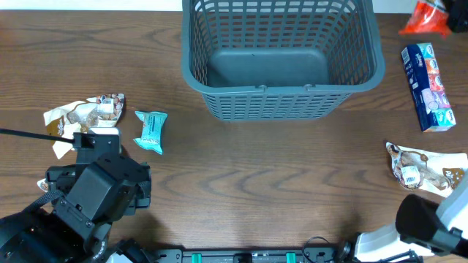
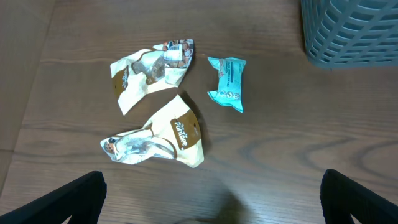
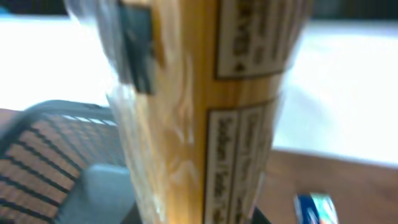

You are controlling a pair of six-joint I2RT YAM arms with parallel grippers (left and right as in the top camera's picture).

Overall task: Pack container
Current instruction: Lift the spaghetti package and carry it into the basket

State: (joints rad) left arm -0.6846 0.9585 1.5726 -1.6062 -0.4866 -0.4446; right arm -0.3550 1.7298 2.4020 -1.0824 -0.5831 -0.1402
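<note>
1 teal packet (image 2: 227, 83) lies near-left on bench (image 1: 241, 183), just ahead of left hand (image 2: 211, 205), which is spread wide and empty. Container (image 1: 281, 109) sits far centre. Right hand closed on a packet (image 3: 205, 112).

I counted one basket (image 1: 278, 104), three brown-and-cream snack packets (image 2: 152, 65) (image 2: 158, 140) (image 1: 424, 168), one teal packet (image 1: 151, 131), one blue pack (image 1: 428, 88), one red packet (image 1: 428, 18).

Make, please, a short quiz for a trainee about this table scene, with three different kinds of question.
1. True or false: the basket holds nothing yet.
2. The small packet beside the two crumpled wrappers is: A teal, B red, C black.
3. Fill in: the left end effector is ____ (open or shut).
Key: 1 true; 2 A; 3 open.
</note>
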